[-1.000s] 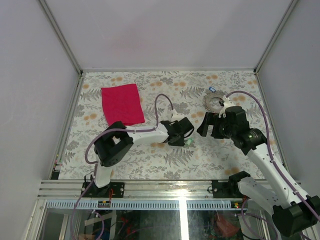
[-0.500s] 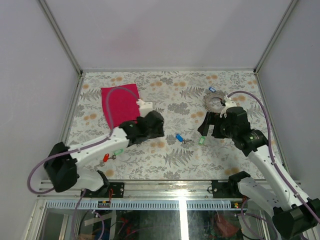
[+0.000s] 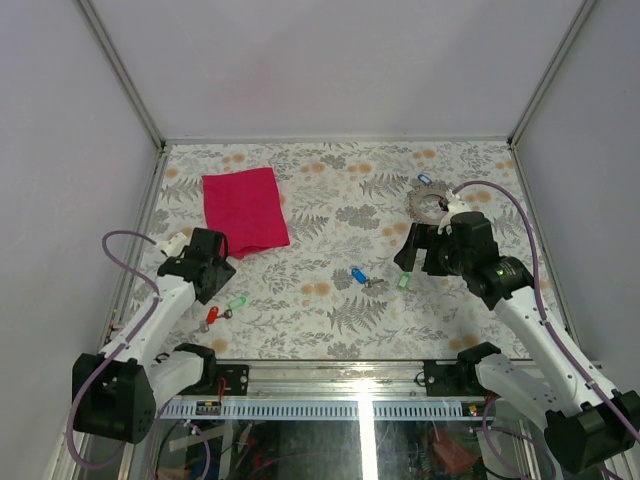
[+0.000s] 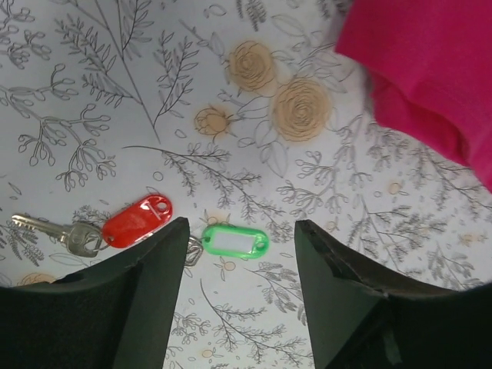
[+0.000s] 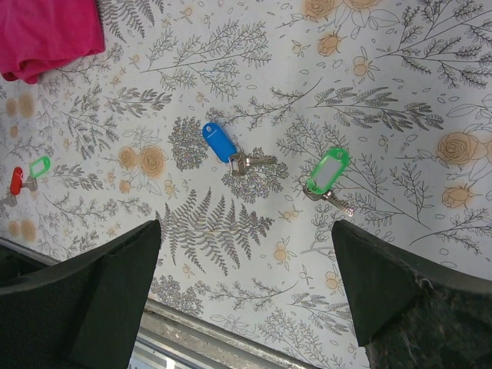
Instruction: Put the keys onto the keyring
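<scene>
The grey jagged keyring (image 3: 428, 205) lies at the back right with a blue tag (image 3: 424, 180) at its far edge. Two keys lie mid-table: a blue-tagged key (image 3: 358, 274) (image 5: 221, 143) and a green-tagged key (image 3: 404, 281) (image 5: 327, 171). At the front left lie a red-tagged key (image 3: 211, 317) (image 4: 137, 222) and a green-tagged one (image 3: 237, 303) (image 4: 234, 242). My left gripper (image 3: 215, 275) (image 4: 240, 223) hangs open right above that green tag, holding nothing. My right gripper (image 3: 410, 255) (image 5: 246, 224) stands wide open and empty between the keyring and the middle keys.
A magenta cloth (image 3: 245, 207) (image 4: 430, 69) lies at the back left, close to my left gripper. Grey walls close in the table on three sides. The metal front rail (image 3: 330, 375) runs along the near edge.
My left arm has swung from the middle of the table to the front left, and its jaws have opened. The blue and green keys in the middle are now uncovered. The right arm has barely moved.
</scene>
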Available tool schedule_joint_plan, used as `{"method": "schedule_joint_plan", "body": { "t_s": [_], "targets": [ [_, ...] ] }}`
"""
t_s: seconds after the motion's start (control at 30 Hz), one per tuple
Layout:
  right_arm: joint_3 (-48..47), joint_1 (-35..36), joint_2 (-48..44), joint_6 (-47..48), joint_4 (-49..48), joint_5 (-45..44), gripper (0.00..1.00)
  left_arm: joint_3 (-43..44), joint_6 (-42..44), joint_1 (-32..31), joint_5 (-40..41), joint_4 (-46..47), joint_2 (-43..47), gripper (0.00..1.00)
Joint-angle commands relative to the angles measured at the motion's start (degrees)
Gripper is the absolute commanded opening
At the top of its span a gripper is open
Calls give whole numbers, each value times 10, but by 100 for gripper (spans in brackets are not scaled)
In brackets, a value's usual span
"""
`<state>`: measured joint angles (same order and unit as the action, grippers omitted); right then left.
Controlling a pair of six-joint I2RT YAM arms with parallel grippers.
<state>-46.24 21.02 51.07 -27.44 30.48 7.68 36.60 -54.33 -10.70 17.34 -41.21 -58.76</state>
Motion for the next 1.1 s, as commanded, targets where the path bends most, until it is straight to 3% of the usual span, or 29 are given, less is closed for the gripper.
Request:
{"method": "schedule_joint_plan", "body": {
  "t_s": [0.0, 0.23, 0.57, 1.07],
  "targets": [
    [-3, 4, 4, 10, -20, 14, 100, 6, -11, 11, -8, -32, -37, 56],
    [-3, 4, -2, 9, -17, 11, 100, -13, -22, 11, -33, -22, -101, 50],
    [-3, 4, 1, 9, -19, 15, 100, -48, -38, -3, -69, -6, -89, 43],
    [-3, 4, 11, 4, -28, 26, 100, -45, -59, -70, -61, 26, -102, 3]
  ]
}}
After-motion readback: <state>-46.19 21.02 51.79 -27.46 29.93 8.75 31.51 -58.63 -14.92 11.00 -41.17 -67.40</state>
